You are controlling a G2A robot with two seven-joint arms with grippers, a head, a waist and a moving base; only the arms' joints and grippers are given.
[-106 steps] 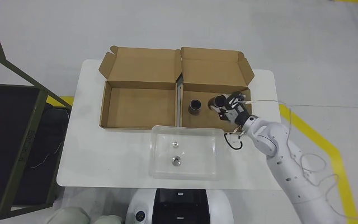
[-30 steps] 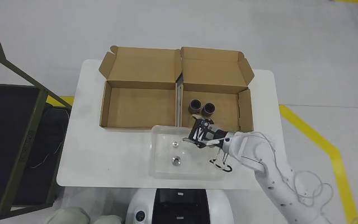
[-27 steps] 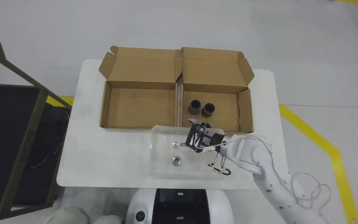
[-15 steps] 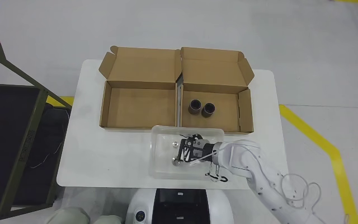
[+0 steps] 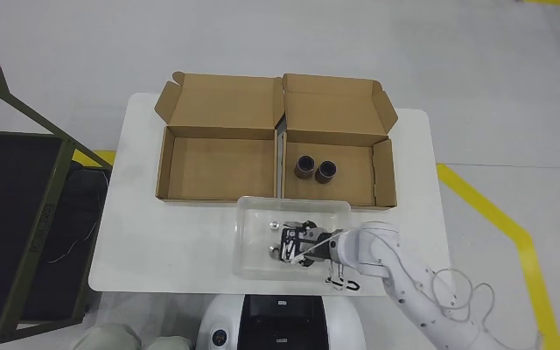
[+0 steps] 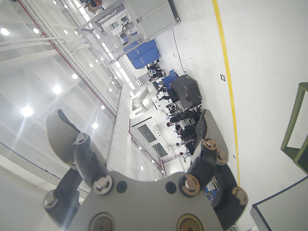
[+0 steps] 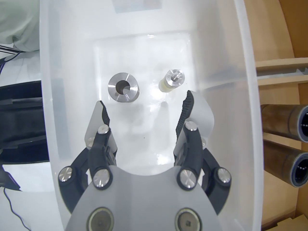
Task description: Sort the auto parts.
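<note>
Now the right gripper [image 7: 144, 106] has been brought from the cardboard box [image 5: 382, 175] into the clear bin [image 5: 240, 236] by the desk's near edge, jaws open near the steel bushing [image 7: 123, 87], still unsorted.

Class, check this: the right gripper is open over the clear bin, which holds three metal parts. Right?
No: the clear bin holds two metal parts, a ring and a small pin, per the right wrist view. The right gripper is indeed open over it.
</note>
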